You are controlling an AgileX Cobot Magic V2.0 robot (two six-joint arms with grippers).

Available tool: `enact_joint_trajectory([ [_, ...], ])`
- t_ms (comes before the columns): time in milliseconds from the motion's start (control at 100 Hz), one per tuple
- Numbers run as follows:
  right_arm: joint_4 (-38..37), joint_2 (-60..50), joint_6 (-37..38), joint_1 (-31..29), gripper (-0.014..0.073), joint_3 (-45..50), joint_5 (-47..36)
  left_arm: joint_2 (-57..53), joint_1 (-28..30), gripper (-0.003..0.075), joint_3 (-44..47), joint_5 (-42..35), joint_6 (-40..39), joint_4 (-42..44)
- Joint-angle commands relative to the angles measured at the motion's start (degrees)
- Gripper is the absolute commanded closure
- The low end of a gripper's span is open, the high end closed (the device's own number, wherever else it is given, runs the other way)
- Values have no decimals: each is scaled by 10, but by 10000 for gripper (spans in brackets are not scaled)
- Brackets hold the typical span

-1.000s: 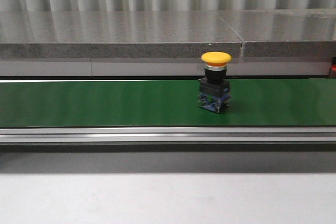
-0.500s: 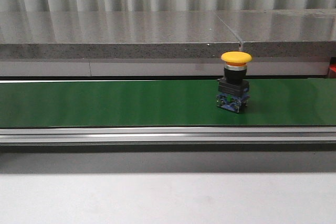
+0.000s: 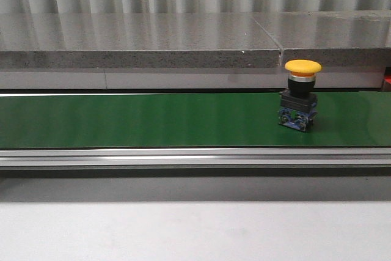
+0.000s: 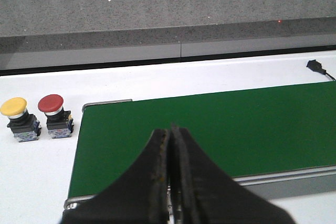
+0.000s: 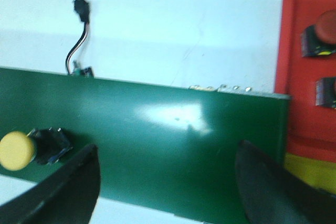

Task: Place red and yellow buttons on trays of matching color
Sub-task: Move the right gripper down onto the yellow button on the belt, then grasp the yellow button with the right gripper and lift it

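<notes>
Red tray (image 5: 307, 77) shows mostly right-wrist.

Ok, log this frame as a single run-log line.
yellow button: upright on green belt, ungrasped | left gripper: shut, empty | right gripper: open over belt | red tray: holds red buttons

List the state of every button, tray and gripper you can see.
Yellow button on belt: upright, free, near the belt's right end.
Yellow button off belt: upright on the white table, beside the red one.
Red button off belt: upright on the table.
Red tray: holds two red buttons.
Left gripper: shut, empty.
Right gripper: open, empty, over the belt.
</notes>
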Motion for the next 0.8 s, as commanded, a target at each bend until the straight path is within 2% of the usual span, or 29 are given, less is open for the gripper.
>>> enact_joint_trajectory([
  [0, -7, -40, -8, 24, 50, 16, 2, 2, -4, 740, -15, -43, -3, -11],
  [190, -37, -55, -8, 72, 50, 87, 13, 2, -4, 740, -15, -43, -3, -11],
  [430, -45, -54, -18, 137, 50, 167, -17, 2, -4, 740, -15, -43, -3, -11],
  [620, -49, -53, -32, 174, 50, 218, -92, 2, -4, 740, -15, -43, -3, -11],
  [790, -49, -39, -34, 192, 50, 227, -141, 2, -4, 740, -15, -43, -3, -11],
])
